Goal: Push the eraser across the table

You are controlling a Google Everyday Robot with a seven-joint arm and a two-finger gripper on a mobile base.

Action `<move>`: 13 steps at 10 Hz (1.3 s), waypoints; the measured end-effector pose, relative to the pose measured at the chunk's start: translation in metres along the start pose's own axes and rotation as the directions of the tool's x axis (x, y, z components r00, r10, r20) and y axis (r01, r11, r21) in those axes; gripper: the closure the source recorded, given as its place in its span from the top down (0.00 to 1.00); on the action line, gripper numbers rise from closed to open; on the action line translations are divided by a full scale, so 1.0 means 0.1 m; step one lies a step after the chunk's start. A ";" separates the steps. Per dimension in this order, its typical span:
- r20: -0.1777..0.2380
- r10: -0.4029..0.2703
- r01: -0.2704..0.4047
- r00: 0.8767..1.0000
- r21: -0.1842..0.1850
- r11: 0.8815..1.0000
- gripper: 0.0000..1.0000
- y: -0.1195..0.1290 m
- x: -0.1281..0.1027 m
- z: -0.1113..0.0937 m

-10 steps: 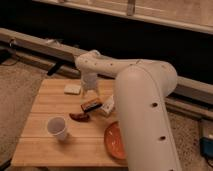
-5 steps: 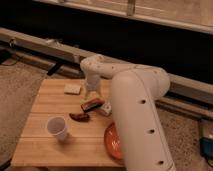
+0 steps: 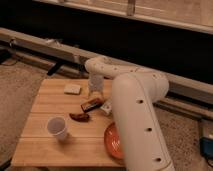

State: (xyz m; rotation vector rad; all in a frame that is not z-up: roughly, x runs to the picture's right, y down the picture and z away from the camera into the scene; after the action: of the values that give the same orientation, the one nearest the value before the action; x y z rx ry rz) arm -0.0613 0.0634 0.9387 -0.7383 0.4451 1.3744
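The eraser (image 3: 92, 105) is a small flat dark bar with a tan-reddish face, lying tilted near the middle of the light wooden table (image 3: 45, 145). My gripper (image 3: 95, 93) hangs from the white arm just behind the eraser, right above its far end, close to or touching it. The arm's big white forearm (image 3: 137, 115) covers the table's right side.
A pale square block (image 3: 72, 89) lies at the back left. A dark reddish-brown sausage-like lump (image 3: 79, 116) lies just in front of the eraser. A white cup (image 3: 57, 127) stands front left. An orange plate (image 3: 113, 141) sits at the front right, half hidden by the arm.
The arm has swung a little further over the table's right side. The gripper stays by the eraser, which has shifted only slightly, if at all.
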 end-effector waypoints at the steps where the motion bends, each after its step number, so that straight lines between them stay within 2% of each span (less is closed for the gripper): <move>1: -0.012 0.017 -0.018 1.000 -0.023 1.000 0.65 -0.04 0.02 0.05; 3: -0.029 0.036 -0.037 0.999 -0.049 0.998 0.65 -0.08 0.07 0.09; 5: -0.050 0.033 -0.037 0.998 -0.071 0.997 0.65 0.02 0.16 0.11; 7: -0.061 0.025 -0.031 0.998 -0.092 0.995 0.65 0.21 0.25 0.11; 10: -0.081 -0.010 -0.001 0.997 -0.138 0.990 0.65 0.65 0.31 0.12; 11: -0.097 -0.024 0.009 0.995 -0.154 0.988 0.65 0.84 0.31 0.16; 13: -0.128 -0.049 0.026 0.991 -0.175 0.984 0.65 1.04 0.32 0.29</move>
State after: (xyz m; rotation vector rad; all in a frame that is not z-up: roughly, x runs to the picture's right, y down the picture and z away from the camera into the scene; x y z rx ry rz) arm -0.1611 0.1092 0.9157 -0.9799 0.4168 1.3449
